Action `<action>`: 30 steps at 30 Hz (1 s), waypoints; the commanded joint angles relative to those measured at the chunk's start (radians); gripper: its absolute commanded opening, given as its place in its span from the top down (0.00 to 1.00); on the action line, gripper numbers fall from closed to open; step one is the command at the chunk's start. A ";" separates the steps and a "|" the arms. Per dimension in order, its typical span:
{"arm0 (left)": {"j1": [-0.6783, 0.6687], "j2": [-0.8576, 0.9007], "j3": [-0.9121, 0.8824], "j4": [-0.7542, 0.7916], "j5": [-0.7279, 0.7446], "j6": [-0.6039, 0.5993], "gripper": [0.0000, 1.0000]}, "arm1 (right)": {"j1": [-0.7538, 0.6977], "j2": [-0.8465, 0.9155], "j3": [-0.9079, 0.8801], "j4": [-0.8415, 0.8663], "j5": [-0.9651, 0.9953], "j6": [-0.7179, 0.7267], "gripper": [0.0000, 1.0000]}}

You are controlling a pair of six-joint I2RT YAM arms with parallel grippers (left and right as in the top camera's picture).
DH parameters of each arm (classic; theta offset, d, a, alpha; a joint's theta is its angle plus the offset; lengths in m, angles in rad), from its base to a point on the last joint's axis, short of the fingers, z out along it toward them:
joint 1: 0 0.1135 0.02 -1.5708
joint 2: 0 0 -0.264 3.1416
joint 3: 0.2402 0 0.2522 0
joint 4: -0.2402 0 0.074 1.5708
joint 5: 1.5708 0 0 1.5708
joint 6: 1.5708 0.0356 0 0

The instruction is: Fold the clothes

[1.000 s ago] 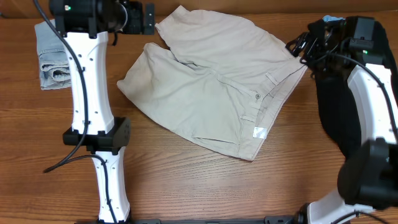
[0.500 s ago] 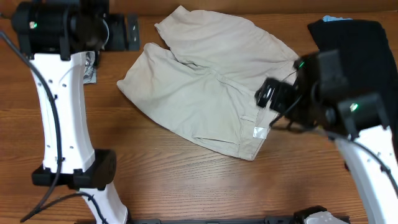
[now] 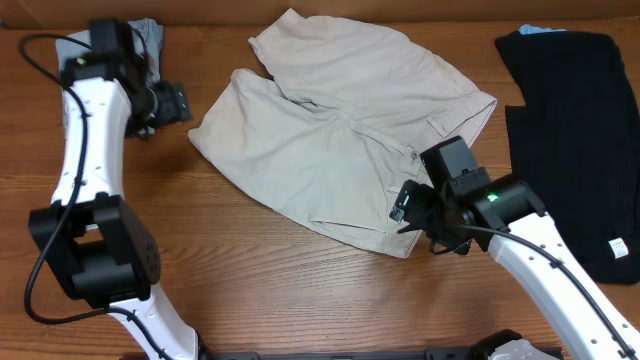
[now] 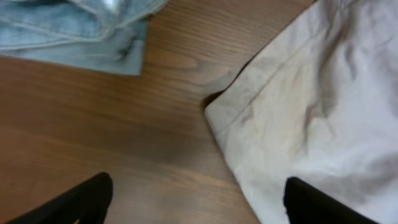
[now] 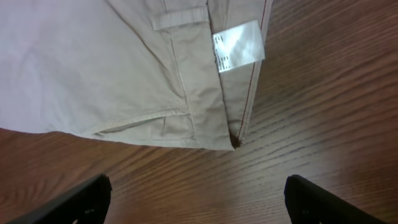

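Light beige shorts (image 3: 340, 130) lie spread in the middle of the wooden table, waistband to the lower right with a white label (image 5: 238, 46). My left gripper (image 3: 172, 103) is open and empty, just left of the shorts' left leg hem (image 4: 249, 112). My right gripper (image 3: 408, 208) is open and empty, over the waistband corner (image 5: 233, 142) near the label. Faded blue denim shorts (image 3: 112, 32) lie at the far left back, partly hidden by my left arm; they also show in the left wrist view (image 4: 68, 28). A black garment (image 3: 575, 140) lies at the right.
Bare wood (image 3: 260, 290) runs along the table's front. The black garment carries a small white tag (image 3: 619, 247) near its lower right corner. A bit of blue cloth (image 3: 540, 30) peeks out at the black garment's back edge.
Both arms swung down from the back. My left gripper came to the shorts' left hem, uncovering the denim less. My right gripper moved down-left to the waistband corner, uncovering the black garment.
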 commanded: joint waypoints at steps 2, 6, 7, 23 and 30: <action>-0.035 0.002 -0.132 0.110 0.057 0.083 0.13 | 0.006 -0.005 -0.044 0.031 -0.025 0.018 0.10; -0.043 0.002 -0.241 0.246 0.055 0.081 0.13 | 0.006 -0.005 -0.079 0.059 -0.033 0.018 0.16; -0.043 0.002 -0.262 0.275 0.061 0.072 0.15 | 0.006 -0.005 -0.088 0.068 -0.040 0.018 0.17; -0.079 0.063 -0.332 0.423 0.037 0.075 0.28 | 0.006 0.006 -0.309 0.314 -0.082 0.032 0.25; -0.105 0.122 -0.332 0.420 -0.039 -0.010 0.42 | 0.006 0.006 -0.311 0.313 -0.083 0.029 0.25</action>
